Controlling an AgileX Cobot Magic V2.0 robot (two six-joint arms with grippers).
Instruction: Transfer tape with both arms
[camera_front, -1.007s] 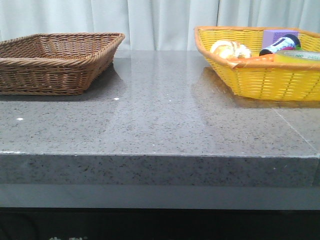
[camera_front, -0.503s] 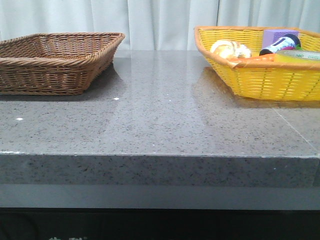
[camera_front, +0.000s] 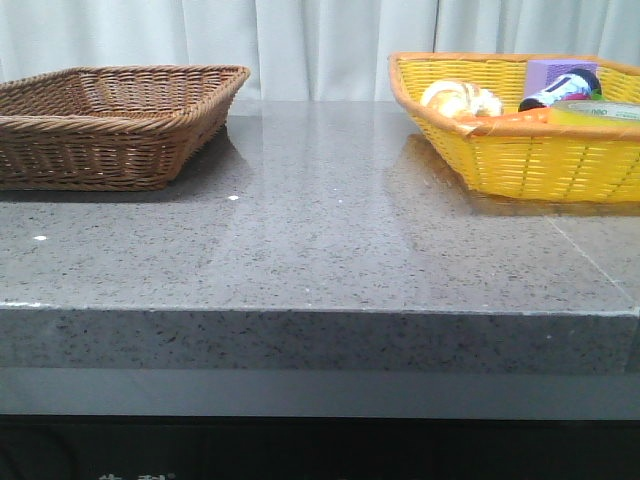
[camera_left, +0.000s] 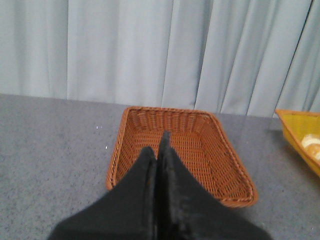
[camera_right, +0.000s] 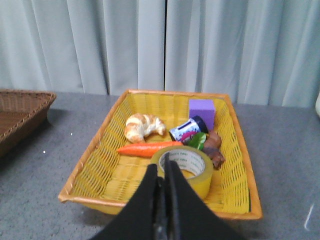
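The tape (camera_right: 186, 166) lies flat in the yellow basket (camera_right: 95, 165), at the near end of it as the right wrist view shows, with its open core facing up and dark print on its top rim. Just behind it, touching or nearly so, lies a carrot (camera_right: 148, 149); a croissant (camera_right: 141, 126) sits further in, and beside them are a small dark can (camera_right: 188, 130), something green (camera_right: 198, 140), a brown lump (camera_right: 215, 150) and a purple box (camera_right: 202, 112) near the far wall. The right gripper (camera_right: 161, 172) is held back short of the basket, pointing forward towards it, its two black fingers pressed together with nothing between them, the tips overlapping the tape in that view; they do not touch it. The left gripper (camera_left: 158, 150) is likewise closed on nothing, its fingers meeting in a thin seam, and it is held back short of the brown basket (camera_left: 230, 175), pointing forward towards it, whose visible floor is bare. In the front view the brown basket (camera_front: 110, 125) stands at the left of the grey table (camera_front: 320, 240) and the yellow basket (camera_front: 530, 150) at the right, well apart, with a pale curtain (camera_front: 320, 40) behind; neither arm shows there.
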